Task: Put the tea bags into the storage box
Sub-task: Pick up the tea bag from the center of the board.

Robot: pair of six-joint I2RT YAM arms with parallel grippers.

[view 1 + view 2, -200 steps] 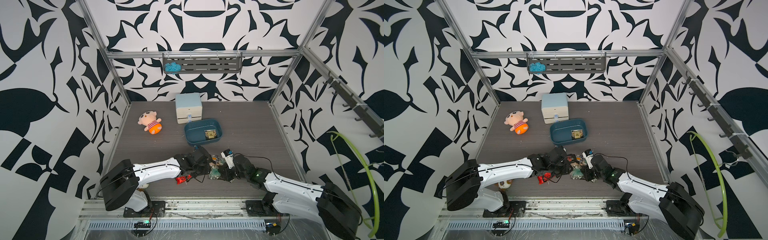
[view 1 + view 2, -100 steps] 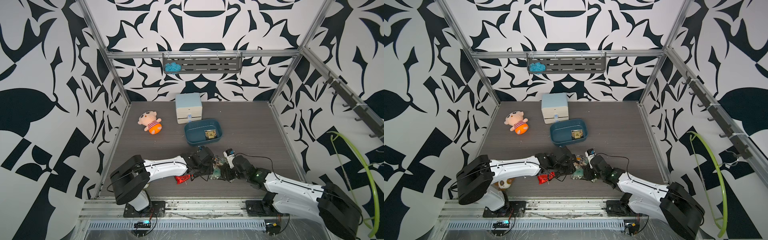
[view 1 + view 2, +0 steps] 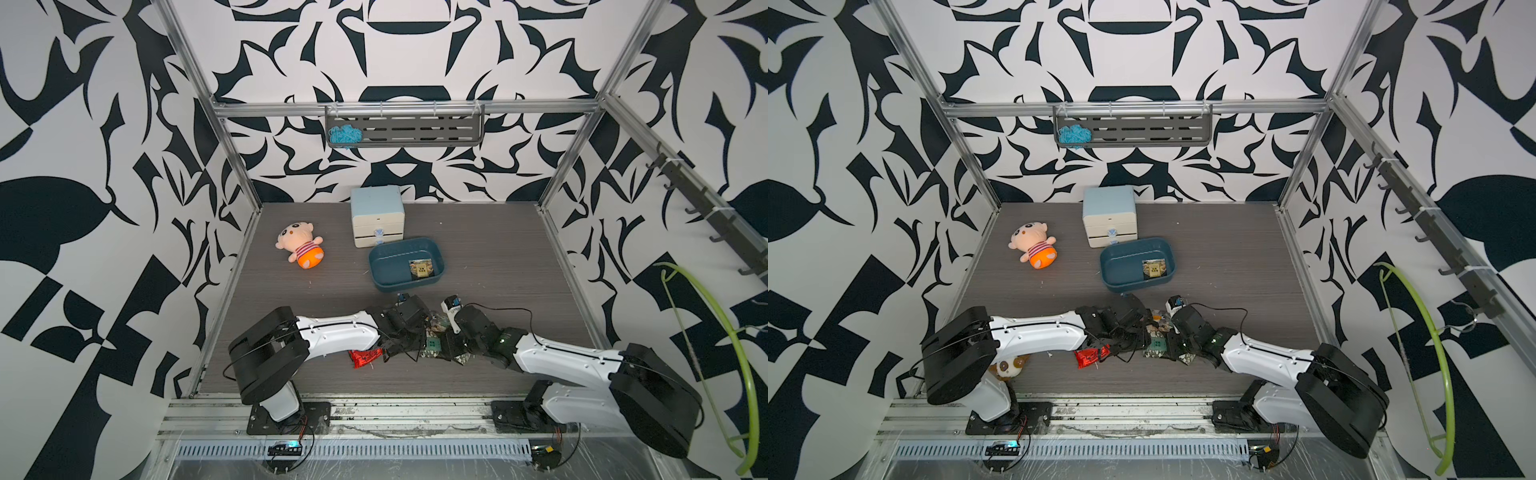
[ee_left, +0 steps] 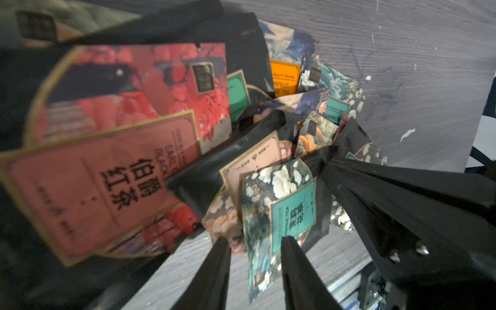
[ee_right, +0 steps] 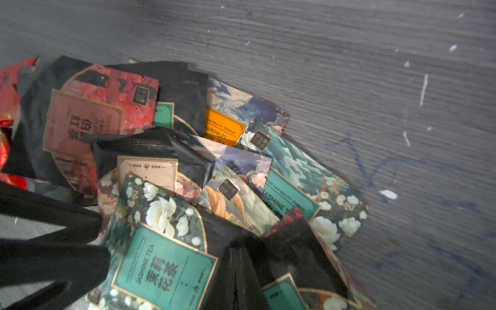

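Teal plastic, the box (image 3: 390, 266) stands mid-table in both top views, just in front of the pale cabinet (image 3: 376, 214). One bag (image 3: 420, 268) lies flat in its right end. Nearer the front edge, apart from the box, the pile (image 3: 436, 332) of other bags lies where the left arm (image 3: 332, 332) and right arm (image 3: 561, 357) meet, both stretched low over the table. A red bag (image 3: 365, 357) lies alone just left of the pile, beside the left arm. A doll (image 3: 300, 245) lies on its back left of the cabinet. Neither grip can be read from above.

In the left wrist view, the left gripper (image 4: 255, 240) hangs open over the pile with nothing clamped between its parted fingers (image 4: 214, 268). A green-label jasmine bag (image 4: 292, 212) shows between and beyond them. A pink-label bag (image 4: 102, 174) looms close and blurred. The right gripper (image 4: 326, 161) comes in from the side, its jaws closed to a point against dark foil. I cannot tell whether it pinches that foil.

In the right wrist view, the right gripper is shut, its tip down among the overlapping bags just beside the jasmine bag. The left gripper's parted fingers sit at that bag's far edge. An orange-label bag (image 5: 222, 128) lies deeper in the pile, which rests on the grey wood-grain table (image 5: 375, 80).
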